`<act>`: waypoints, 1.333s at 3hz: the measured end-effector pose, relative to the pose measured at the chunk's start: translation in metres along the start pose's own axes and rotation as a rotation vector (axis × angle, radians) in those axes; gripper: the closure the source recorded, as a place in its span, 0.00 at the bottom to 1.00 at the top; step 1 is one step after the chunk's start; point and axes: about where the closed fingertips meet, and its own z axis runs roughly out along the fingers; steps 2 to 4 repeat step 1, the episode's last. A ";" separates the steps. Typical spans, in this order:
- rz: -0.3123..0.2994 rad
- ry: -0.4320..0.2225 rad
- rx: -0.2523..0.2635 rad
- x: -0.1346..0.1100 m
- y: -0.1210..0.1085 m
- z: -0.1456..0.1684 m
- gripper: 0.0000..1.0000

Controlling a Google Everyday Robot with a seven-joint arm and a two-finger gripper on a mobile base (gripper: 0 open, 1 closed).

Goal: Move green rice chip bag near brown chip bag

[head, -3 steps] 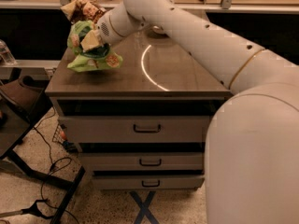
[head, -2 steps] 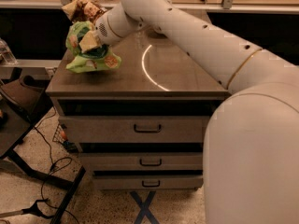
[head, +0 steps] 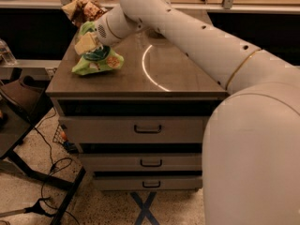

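You'll find the green rice chip bag (head: pixel 99 63) in the upper left of the frame, on the left part of the cabinet top (head: pixel 187 81). Its lower body rests on the wood while its upper end is bunched up into the gripper (head: pixel 87 43). Green foil shows both above and below a pale finger, and the gripper is opening at the bag's top edge. The bag sits tilted and crumpled and not flat. Gripping by an edge suits a drag or a short lift, but the foil could slip, so watch the pinch. The brown chip bag (head: pixel 82 9) lies just above and behind the gripper, at the cabinet's far left corner, near the green bag but apart from it. In my judgement only a short move toward the frame's top edge is left. On the green bag you can see a dark teal patch with pale marks and round cracker pictures, but no word can be read. The brown bag shows brown and pale yellow areas, and its lettering can't be read either. The white arm (head: pixel 197 36) reaches in from the lower right across the top, crossing a bright ring of reflected light (head: pixel 144 64). Below are three drawers (head: pixel 147 129) with dark handles, none labelled, and on the floor at bottom centre a blue cross (head: pixel 144 209) and loose cables (head: pixel 49 184) at lower left.
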 end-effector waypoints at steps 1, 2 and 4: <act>0.000 0.002 -0.002 0.001 0.001 0.002 0.00; 0.000 0.002 -0.002 0.001 0.001 0.002 0.00; 0.000 0.002 -0.002 0.001 0.001 0.002 0.00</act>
